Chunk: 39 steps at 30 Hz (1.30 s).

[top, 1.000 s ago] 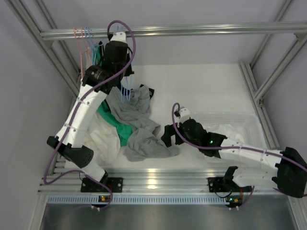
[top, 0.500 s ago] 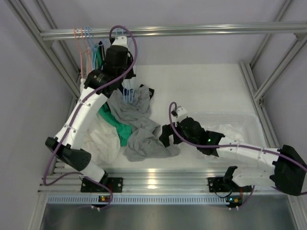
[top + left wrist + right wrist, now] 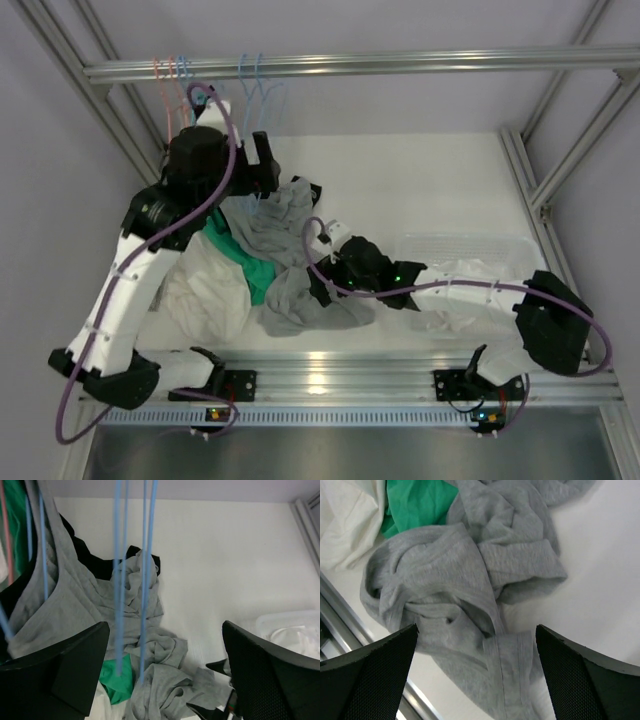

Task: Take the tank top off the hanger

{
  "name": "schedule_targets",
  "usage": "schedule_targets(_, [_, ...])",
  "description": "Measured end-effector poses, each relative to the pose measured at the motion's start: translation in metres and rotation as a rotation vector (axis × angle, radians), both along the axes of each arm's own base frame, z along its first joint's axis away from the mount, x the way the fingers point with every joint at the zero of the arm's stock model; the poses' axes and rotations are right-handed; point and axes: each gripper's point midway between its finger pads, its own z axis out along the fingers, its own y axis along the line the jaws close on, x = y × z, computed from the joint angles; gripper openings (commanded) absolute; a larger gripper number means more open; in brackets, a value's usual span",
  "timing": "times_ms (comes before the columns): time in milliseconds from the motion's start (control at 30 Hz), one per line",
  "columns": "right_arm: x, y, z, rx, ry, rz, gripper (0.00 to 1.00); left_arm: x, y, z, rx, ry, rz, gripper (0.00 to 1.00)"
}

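Two bare blue hanger wires (image 3: 252,85) hang from the top rail and run down in front of my left wrist camera as the hanger (image 3: 146,580). My left gripper (image 3: 268,172) is open beside them, with nothing between its fingers (image 3: 165,680). A grey tank top (image 3: 55,595) hangs at the left edge of that view, its strap along another blue wire. A crumpled grey garment (image 3: 300,300) lies on the table. My right gripper (image 3: 318,282) hovers open just above this grey heap (image 3: 445,580), one finger on each side of a hemmed fold.
A green garment (image 3: 255,275) and a white one (image 3: 205,295) lie left of the heap, and a black one (image 3: 305,190) behind it. Pink and blue hangers (image 3: 170,75) crowd the rail's left end. A clear bin (image 3: 500,245) with white cloth stands at the right.
My left gripper has opened and let go of the blue hanger, which now hangs on the rail; the arm swung left. My right gripper slid left over the grey heap.
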Motion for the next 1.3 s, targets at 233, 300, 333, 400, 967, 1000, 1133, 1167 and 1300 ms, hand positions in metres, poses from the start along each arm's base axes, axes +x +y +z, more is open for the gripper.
schedule_targets(233, [0.015,0.038,-0.034,-0.084,-0.029,0.044,0.99,-0.085,0.043,0.024,-0.104,-0.136,0.002,0.99])
schedule_targets(300, [0.012,0.041,-0.05,-0.116,-0.011,0.05,0.99,-0.103,0.053,0.023,-0.122,-0.168,-0.001,0.99])
schedule_targets(333, [0.007,0.042,-0.058,-0.134,-0.001,0.059,0.99,-0.112,0.058,0.024,-0.13,-0.185,0.0,0.99])
schedule_targets(400, [-0.005,0.047,-0.071,-0.161,0.011,0.067,0.99,-0.129,0.069,0.025,-0.142,-0.223,0.007,0.99])
schedule_targets(967, [-0.029,-0.001,-0.062,-0.193,-0.002,-0.148,0.06,-0.12,0.078,-0.039,-0.027,-0.12,0.057,0.99])
schedule_targets(1000, [-0.028,-0.003,-0.051,-0.172,-0.016,-0.156,0.0,-0.119,0.079,-0.041,-0.023,-0.117,0.061,0.99])
schedule_targets(1133, [-0.025,-0.007,-0.007,-0.079,-0.063,-0.173,0.0,-0.119,0.082,-0.041,-0.017,-0.121,0.079,0.99])
schedule_targets(1167, [-0.024,-0.008,0.005,-0.051,-0.077,-0.177,0.0,-0.119,0.083,-0.04,-0.017,-0.122,0.083,0.99])
schedule_targets(1300, [-0.024,-0.02,0.054,0.048,-0.139,-0.187,0.0,-0.122,0.088,-0.037,-0.022,-0.14,0.1,0.99])
